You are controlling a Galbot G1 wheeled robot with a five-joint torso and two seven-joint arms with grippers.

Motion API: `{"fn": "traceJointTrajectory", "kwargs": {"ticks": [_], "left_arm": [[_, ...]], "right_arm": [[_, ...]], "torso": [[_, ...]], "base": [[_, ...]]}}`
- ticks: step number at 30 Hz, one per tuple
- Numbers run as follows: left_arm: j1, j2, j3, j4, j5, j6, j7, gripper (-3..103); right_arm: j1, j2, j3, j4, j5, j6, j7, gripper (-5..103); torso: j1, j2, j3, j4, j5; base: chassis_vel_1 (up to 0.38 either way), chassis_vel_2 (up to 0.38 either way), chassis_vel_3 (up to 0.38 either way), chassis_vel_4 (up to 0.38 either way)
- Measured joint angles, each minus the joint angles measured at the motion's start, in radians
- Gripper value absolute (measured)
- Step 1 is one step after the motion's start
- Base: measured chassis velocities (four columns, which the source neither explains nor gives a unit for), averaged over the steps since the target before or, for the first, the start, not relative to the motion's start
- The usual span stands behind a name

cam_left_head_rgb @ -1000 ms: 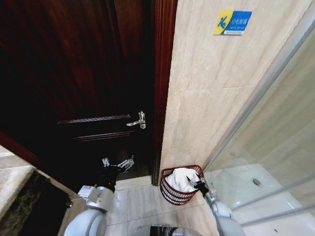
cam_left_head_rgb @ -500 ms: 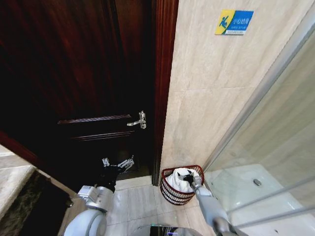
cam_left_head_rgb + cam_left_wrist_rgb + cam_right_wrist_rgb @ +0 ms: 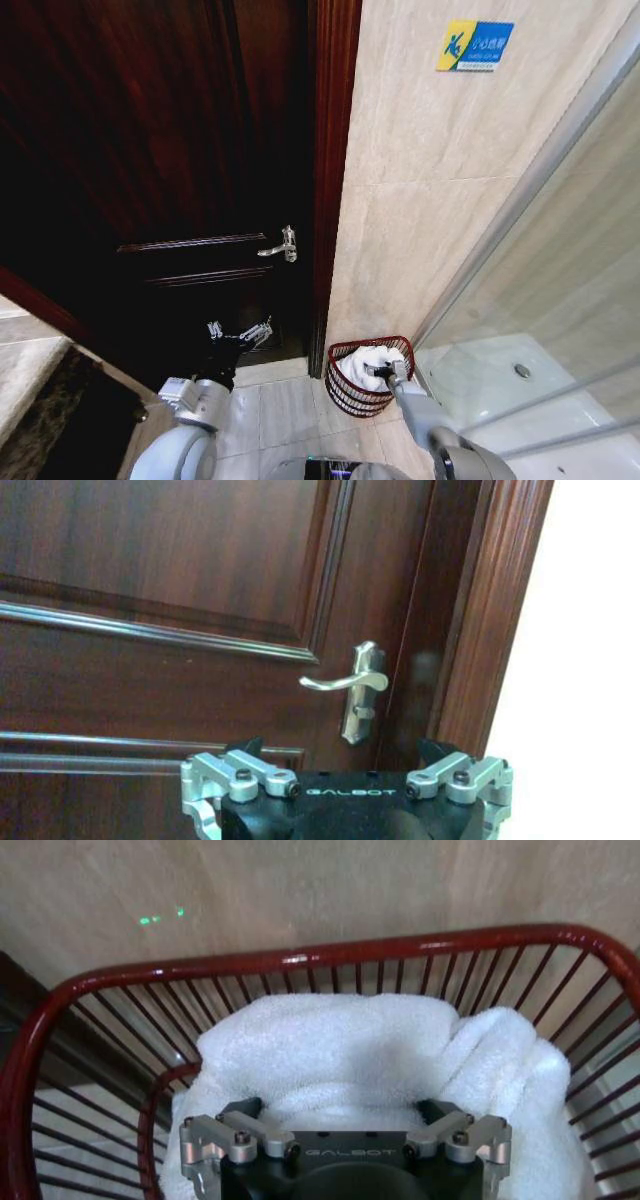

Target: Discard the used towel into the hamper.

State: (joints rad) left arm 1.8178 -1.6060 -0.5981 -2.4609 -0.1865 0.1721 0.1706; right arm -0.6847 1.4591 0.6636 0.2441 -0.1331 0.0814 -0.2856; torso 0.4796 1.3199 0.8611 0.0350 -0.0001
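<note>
1. The hamper (image 3: 367, 377) stood on the tiled floor (image 3: 280, 410), against the beige stone wall (image 3: 430, 200), between the dark wooden door (image 3: 150, 180) and the glass shower screen (image 3: 560, 300).
2. The white towel (image 3: 362, 365) lay bunched inside the hamper, heaped up to about rim height. In the right wrist view the towel (image 3: 350, 1050) filled most of the basket, with the red wire rim (image 3: 300, 960) curving around it.
3. The right pincer (image 3: 382, 370) was reached down over the hamper's mouth, at the towel's top. Its fingers (image 3: 245, 1108) stood wide apart, with the towel lying below and between them; nothing was clamped.
4. The left pincer (image 3: 240, 332) hung low in front of the door, well apart from the hamper, under the silver door handle (image 3: 280, 246). Fingers (image 3: 246, 748) spread wide, empty, pointing toward the handle (image 3: 350, 684).
5. A small blue and yellow sign (image 3: 473, 45) was fixed high on the wall above the hamper.
</note>
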Motion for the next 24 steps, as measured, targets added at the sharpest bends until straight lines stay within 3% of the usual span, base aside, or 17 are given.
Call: {"fn": "traceJointTrajectory", "kwargs": {"ticks": [10,24], "left_arm": [[0.0,0.0,0.0,0.0,0.0,0.0,0.0,100],[0.0,0.0,0.0,0.0,0.0,0.0,0.0,100]], "right_arm": [[0.018,-0.007,0.005,-0.031,-0.023,-0.077,0.003,100],[0.033,-0.019,0.005,-0.05,-0.014,-0.103,0.001,100]], "torso": [[0.0,0.0,0.0,0.0002,0.0004],[0.0,0.0,0.0,0.0,0.0002]], "base": [[0.0,0.0,0.0,0.0],[0.0,0.0,0.0,0.0]]}}
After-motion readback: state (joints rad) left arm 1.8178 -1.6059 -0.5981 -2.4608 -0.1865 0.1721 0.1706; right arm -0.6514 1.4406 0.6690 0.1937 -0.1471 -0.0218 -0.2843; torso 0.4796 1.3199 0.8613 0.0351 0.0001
